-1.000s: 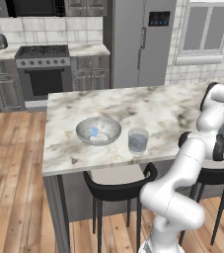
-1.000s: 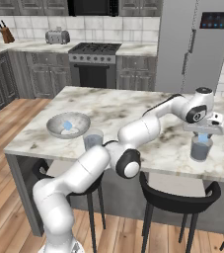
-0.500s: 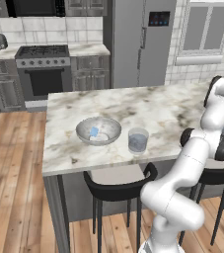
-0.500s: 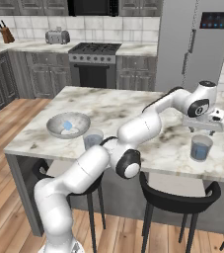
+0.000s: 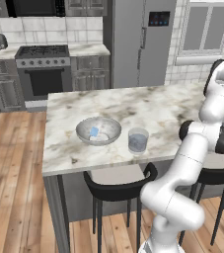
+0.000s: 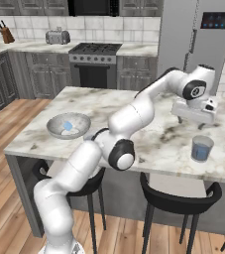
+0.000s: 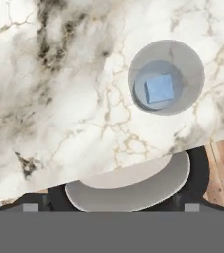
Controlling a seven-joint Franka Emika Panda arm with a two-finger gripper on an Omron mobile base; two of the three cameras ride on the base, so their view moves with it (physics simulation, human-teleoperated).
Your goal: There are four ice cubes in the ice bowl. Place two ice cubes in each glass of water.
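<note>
the gripper (image 6: 194, 120), fingers spread wide and empty, hangs above the right-hand glass (image 6: 201, 148); the ice bowl (image 6: 68, 125) lies far across the counter (image 6: 148, 136).

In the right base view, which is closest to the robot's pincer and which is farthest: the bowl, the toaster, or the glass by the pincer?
1. Glass of water, just below the pincer, on the island's right end.
2. Ice bowl, on the island's left end.
3. Toaster, on the back counter.

We see bright, even, flat lighting throughout, with faint soft shadows under the surface (image 5: 133, 106) and sharp rendering, no blur or glare.
</note>
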